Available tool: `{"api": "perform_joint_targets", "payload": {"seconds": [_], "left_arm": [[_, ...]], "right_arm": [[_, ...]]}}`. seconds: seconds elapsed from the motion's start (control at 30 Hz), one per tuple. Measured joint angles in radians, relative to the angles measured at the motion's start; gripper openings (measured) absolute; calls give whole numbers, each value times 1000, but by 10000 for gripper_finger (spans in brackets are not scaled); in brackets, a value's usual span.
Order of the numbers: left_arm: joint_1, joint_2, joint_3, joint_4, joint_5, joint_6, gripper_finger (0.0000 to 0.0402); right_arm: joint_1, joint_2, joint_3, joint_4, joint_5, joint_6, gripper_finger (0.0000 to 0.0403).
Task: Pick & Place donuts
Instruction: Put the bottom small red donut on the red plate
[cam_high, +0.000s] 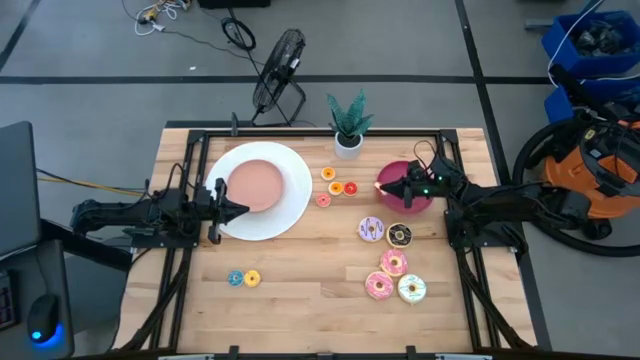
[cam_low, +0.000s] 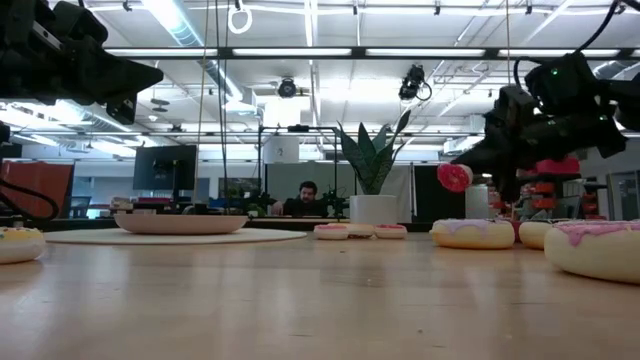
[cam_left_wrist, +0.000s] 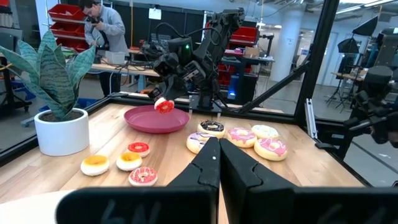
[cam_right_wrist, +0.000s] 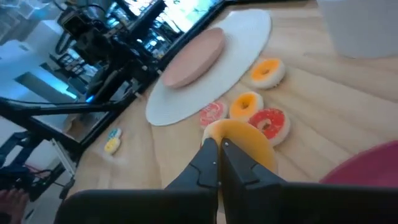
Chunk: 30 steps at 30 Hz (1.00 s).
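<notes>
Wooden table top (cam_high: 300, 290) seen from above, with a floor fan (cam_high: 278, 75) and a potted plant (cam_high: 349, 125) at its far edge. A large white plate (cam_high: 290, 215) carries a pale pink dish (cam_high: 256, 183). The left gripper (cam_high: 243, 210) hangs over the plate's near-left part with its fingers pressed together and nothing between them.

The right gripper (cam_high: 384, 186) is poised above the left rim of the magenta dish (cam_high: 422, 203), its fingers clamped on a small red-frosted donut (cam_left_wrist: 164, 106), which is clear of the dish (best seen from the left wrist view and the low view).

Between plate and magenta dish lie four tiny donuts: orange (cam_high: 328, 174), yellow (cam_high: 337, 188), red (cam_high: 350, 188) and pink-white (cam_high: 323, 200). Nearer the front edge on the right sit the larger rings:
- purple donut (cam_high: 371, 229), just beside the chocolate donut (cam_high: 399, 236)
- two pink donuts (cam_high: 393, 263) (cam_high: 379, 286)
- white donut (cam_high: 412, 289)

A tiny blue donut (cam_high: 235, 278) and a tiny yellow one (cam_high: 252, 278) lie side by side at front left, well apart from the rest. A person (cam_left_wrist: 102, 25) stands in the room beyond the table.
</notes>
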<state>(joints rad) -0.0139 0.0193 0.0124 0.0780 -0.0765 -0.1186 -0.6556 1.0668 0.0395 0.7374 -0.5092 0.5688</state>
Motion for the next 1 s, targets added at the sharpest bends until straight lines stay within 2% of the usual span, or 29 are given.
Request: {"api": "perform_joint_targets", "payload": {"seconds": [0.1, 0.17, 0.43, 0.6, 0.73, 1.0], "left_arm": [[0, 0, 0, 0, 0, -1, 7], [0, 0, 0, 0, 0, -1, 7], [0, 0, 0, 7, 0, -1, 7], [0, 0, 0, 18, 0, -1, 7], [0, 0, 0, 19, 0, 0, 7], [0, 0, 0, 26, 0, 0, 7]], "right_arm": [[-13, 0, 0, -120, 114, 16, 0], [-34, 1, 0, -201, 154, 30, 0], [-99, 2, 0, -197, 109, 131, 0], [-135, 29, 0, -288, 157, 132, 0], [-157, 40, 1, -296, 166, 125, 0], [-159, 38, 1, -286, 201, 101, 25]]}}
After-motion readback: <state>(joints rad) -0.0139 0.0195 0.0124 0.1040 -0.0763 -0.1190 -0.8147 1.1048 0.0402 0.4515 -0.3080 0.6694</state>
